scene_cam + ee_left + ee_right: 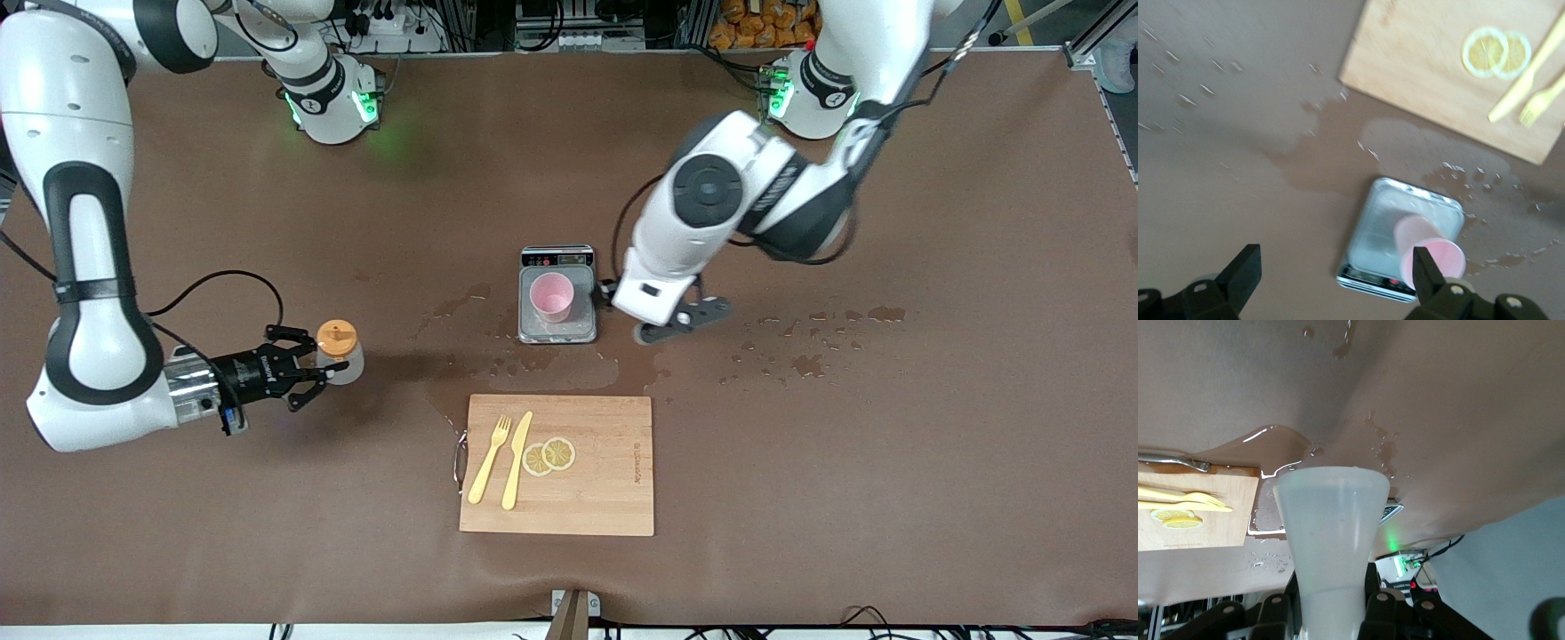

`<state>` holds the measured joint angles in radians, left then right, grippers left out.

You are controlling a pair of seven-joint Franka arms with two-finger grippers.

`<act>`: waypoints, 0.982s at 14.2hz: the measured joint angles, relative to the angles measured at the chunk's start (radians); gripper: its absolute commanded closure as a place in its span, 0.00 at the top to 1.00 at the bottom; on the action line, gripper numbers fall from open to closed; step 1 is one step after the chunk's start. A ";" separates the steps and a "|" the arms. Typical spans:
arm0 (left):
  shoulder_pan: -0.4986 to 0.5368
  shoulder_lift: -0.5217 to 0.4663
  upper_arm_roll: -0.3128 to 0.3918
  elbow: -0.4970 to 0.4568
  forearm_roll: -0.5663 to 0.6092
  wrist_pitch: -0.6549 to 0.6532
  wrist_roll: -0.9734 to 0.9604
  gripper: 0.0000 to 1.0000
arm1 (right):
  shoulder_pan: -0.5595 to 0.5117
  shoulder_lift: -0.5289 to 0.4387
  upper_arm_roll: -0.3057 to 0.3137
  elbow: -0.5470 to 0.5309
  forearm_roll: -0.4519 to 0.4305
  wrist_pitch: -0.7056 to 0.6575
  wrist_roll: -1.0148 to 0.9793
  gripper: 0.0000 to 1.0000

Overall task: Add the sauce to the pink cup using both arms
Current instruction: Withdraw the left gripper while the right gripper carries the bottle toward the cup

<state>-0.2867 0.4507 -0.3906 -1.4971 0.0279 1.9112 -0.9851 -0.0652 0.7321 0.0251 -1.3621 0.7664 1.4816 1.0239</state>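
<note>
The sauce bottle (pixel 340 353), translucent whitish with an orange cap, is toward the right arm's end of the table. My right gripper (pixel 320 371) is shut on its body. In the right wrist view the bottle (pixel 1331 527) fills the gap between the fingers of the right gripper (pixel 1330 603). The pink cup (pixel 552 297) stands upright on the grey scale (pixel 558 333) near the table's middle. My left gripper (pixel 683 322) is open and empty, well above the table beside the scale, toward the left arm's end. The left wrist view shows the left gripper (pixel 1336 277), the cup (pixel 1435 247) and the scale (pixel 1381 230).
A wooden cutting board (pixel 591 498) lies nearer to the front camera than the scale. It carries a yellow fork (pixel 490 460), a yellow knife (pixel 516 460) and two lemon slices (pixel 548 456). Wet patches (pixel 551 369) and drops (pixel 805 363) lie on the brown table around the scale.
</note>
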 measured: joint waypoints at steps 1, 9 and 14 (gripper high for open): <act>0.040 -0.017 0.000 -0.001 0.000 -0.020 0.054 1.00 | 0.020 -0.010 0.000 -0.002 -0.011 0.010 0.022 0.35; 0.346 -0.141 -0.002 -0.001 -0.032 -0.254 0.535 1.00 | 0.134 -0.064 0.002 -0.013 -0.112 0.096 0.247 0.33; 0.380 -0.276 -0.003 -0.037 -0.031 -0.313 0.643 1.00 | 0.271 -0.096 0.001 -0.017 -0.271 0.136 0.447 0.32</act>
<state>0.0931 0.1752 -0.3935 -1.5337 -0.0033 1.5986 -0.3417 0.2057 0.6361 0.0266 -1.3786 0.4953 1.6180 1.4706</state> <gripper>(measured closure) 0.000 0.630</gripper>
